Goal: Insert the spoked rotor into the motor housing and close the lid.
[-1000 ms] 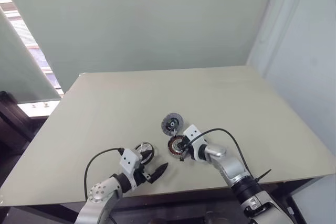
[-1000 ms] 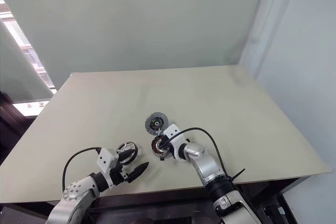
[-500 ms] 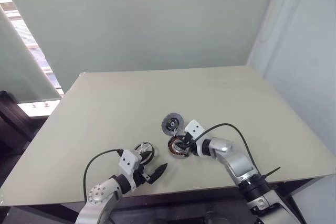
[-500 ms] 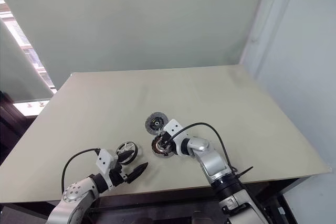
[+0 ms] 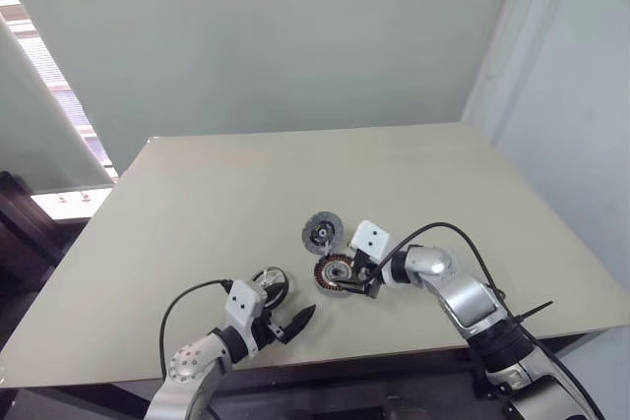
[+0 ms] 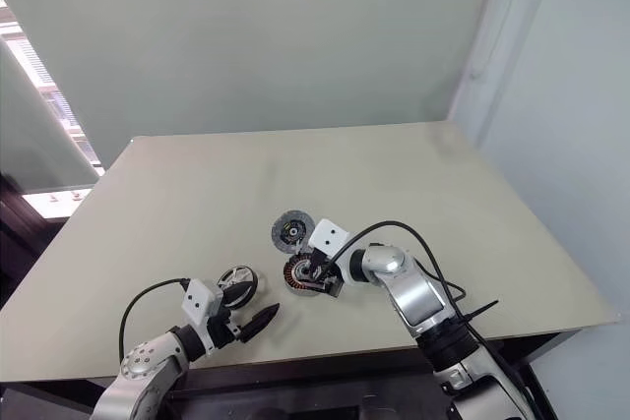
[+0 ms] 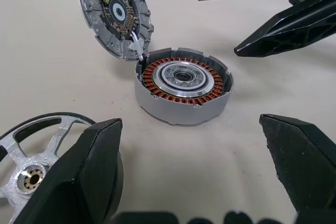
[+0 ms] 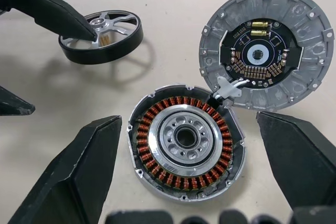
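The spoked rotor (image 8: 101, 36) is seen lying on the surface (image 5: 197, 204), apart from the motor housing (image 8: 186, 141). The lid (image 8: 268, 50) is opened beside the housing. Both the left tool (image 5: 291, 323) and right tool (image 5: 350, 278) are spread wide, and nothing is held.

Soft, even daylight filled the room, brightest at the slatted window (image 5: 44, 76) on the left, which was blown out to white. The beige matte tabletop (image 5: 217, 194) showed no glare. In the right wrist view the black-rimmed, silver spoked rotor (image 8: 102, 35) cast a faint, diffuse shadow (towards the camera), and the nearest black fingertips (image 8: 79, 177) were slightly out of focus.
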Controlling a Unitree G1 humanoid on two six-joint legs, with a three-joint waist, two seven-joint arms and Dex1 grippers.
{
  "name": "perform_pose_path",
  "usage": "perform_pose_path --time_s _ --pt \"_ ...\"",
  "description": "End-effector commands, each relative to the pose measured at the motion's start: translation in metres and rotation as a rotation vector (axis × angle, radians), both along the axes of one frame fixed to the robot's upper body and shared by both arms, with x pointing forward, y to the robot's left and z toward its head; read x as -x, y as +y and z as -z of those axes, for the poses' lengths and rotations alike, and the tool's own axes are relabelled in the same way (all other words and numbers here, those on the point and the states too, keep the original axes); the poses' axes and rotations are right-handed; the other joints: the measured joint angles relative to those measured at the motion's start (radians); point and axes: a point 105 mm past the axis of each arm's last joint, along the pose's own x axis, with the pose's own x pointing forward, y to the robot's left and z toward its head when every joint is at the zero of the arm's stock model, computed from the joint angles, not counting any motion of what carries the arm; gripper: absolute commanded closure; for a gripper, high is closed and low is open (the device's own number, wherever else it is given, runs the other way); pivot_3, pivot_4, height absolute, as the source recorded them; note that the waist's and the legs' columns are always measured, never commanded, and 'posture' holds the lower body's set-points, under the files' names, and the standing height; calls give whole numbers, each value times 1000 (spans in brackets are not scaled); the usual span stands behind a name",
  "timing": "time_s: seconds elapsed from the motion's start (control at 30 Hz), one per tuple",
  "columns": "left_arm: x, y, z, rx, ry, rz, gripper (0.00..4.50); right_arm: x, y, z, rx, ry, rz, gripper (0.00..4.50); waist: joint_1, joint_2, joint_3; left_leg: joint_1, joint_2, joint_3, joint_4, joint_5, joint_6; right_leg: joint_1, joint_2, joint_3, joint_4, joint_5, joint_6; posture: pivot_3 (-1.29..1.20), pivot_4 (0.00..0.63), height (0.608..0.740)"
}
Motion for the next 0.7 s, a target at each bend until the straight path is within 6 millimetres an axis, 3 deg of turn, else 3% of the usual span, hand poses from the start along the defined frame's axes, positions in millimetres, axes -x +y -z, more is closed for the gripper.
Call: perform_pose_path --time_s 0.03,0.27,0.37,0.57,0.7 --pt "-1 4 -10 41 -26 -32 0 2 6 -9 -32 -41 -21 10 0 0 0 0 0 0 0 0 0 0 0 0 0 0 0 0 0 740" --pt "13 20 -13 291 100 -209 0 6 5 -5 -39 -35 -23 10 0 0 0 0 0 0 0 0 0 0 0 0 0 0 0 0 0 740" --pt "23 30 -5 422 203 -326 644 6 4 -4 -42 -35 -20 0 0 -1 0 0 0 0 1 0 0 0 0 0 0 0 0 0 0 740" --pt "44 31 12 638 435 -447 2740 5 3 -4 -43 -39 -19 0 0 -2 1 0 0 -1 0 0 0 -1 -1 -1 0 0 0 0 0 740" --pt "40 35 11 714 406 -519 2740 4 3 -6 -41 -46 -20 0 0 -2 1 0 0 -1 2 -1 0 0 -1 -1 0 0 0 0 0 740"
